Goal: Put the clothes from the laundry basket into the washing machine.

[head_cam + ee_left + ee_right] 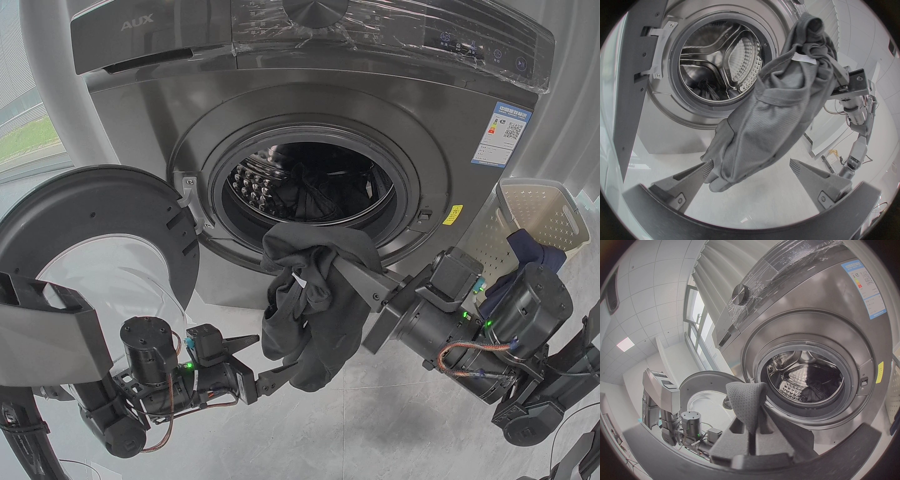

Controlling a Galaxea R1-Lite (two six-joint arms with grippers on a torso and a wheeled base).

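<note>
Low at the left of the head view, the left tool (278, 353) has its fingers spread wide and pointing toward the hanging garment (319, 312). In the left wrist view the left tool (750, 164) is just as spread. The garment's (775, 118) lower end dangles between the fingers, close against one finger (704, 168); whether it touches that finger is unclear.

From the right, the right tool (342, 267) has its fingers pressed together, pinching the dark grey garment near its top. In the right wrist view the cloth (745, 399) drapes over the closed tips of the right tool (751, 433). The garment hangs in the air in front of the machine (156, 119), and its upper fold is level with the lower lip of the drum (312, 181) opening. The rest trails down past the machine's front toward the floor (375, 425). A small white tag shows on its front.

The door (94, 219) stands swung fully open to the left of the opening. Inside the drum lie dark clothes (312, 194), also seen in the right wrist view (818, 387).

At the machine's right side stands the pale basket (544, 212), tilted, with a blue cloth (531, 250) spilling over its near rim, behind the right arm.
</note>
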